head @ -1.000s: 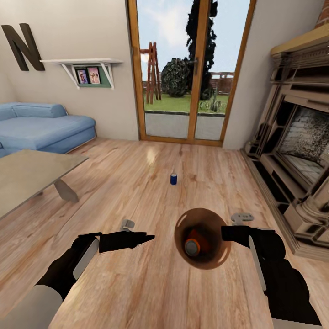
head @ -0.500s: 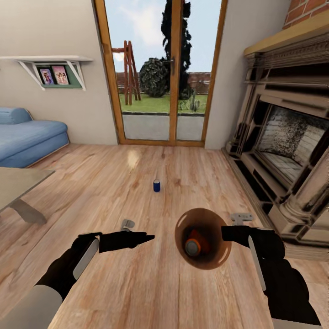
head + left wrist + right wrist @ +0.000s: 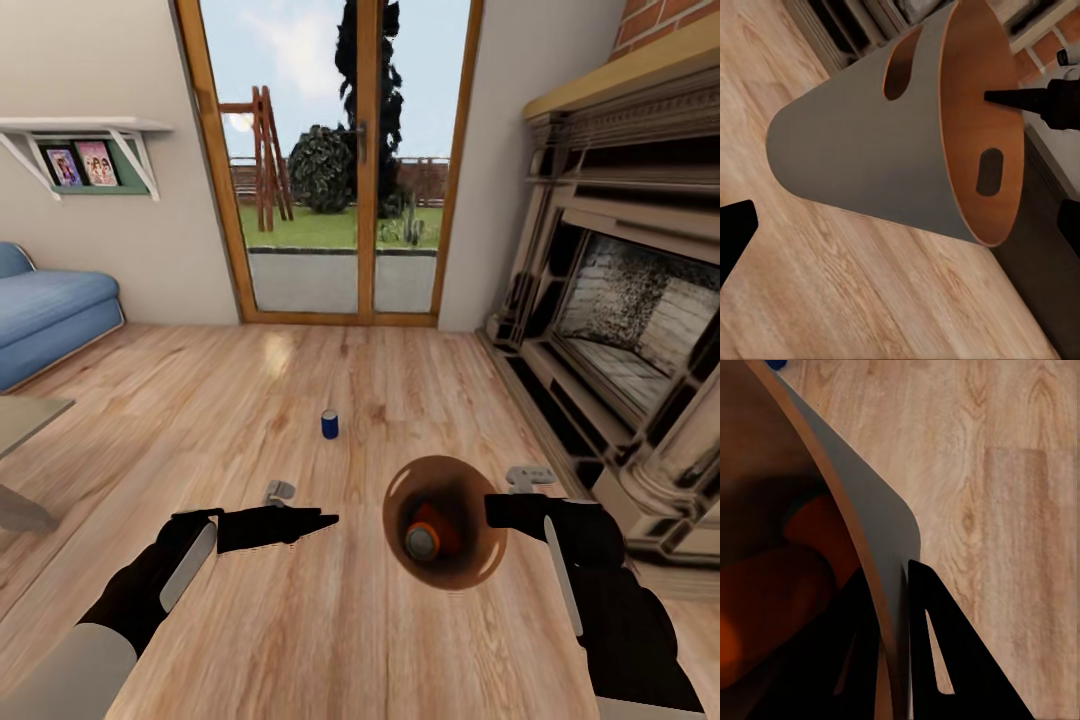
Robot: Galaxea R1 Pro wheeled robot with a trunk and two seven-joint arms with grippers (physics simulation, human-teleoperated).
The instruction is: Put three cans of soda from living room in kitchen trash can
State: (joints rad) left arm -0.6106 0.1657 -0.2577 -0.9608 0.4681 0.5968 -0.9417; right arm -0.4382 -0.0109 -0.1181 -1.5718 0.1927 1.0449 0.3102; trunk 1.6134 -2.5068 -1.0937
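While I've got the rig parked in the living room facing the glass doors [image 3: 330, 160], my right gripper [image 3: 894, 607] is clamped on the rim of the trash can [image 3: 445, 535], one finger inside the wall and one outside, and the wrist cam shows that pinch really clearly. The bin hangs off the floor in front of me, mouth tipped up toward the head cam, and I can see an orange soda can [image 3: 428, 532] lying inside with its grey end facing me; the right wrist cam shows orange shapes in there too, but I can't tell for sure how many cans that is. The blue soda can [image 3: 329, 424] stands upright on the wood floor [image 3: 250, 400] out ahead, well apart from the bin, roughly between me and the doors. My left gripper [image 3: 310, 521] hovers out front beside the bin, holding nothing, and honestly I can't tell whether its fingers are together or apart. Sofa [image 3: 45, 315] is off to the left, fireplace [image 3: 640, 320] on the right.
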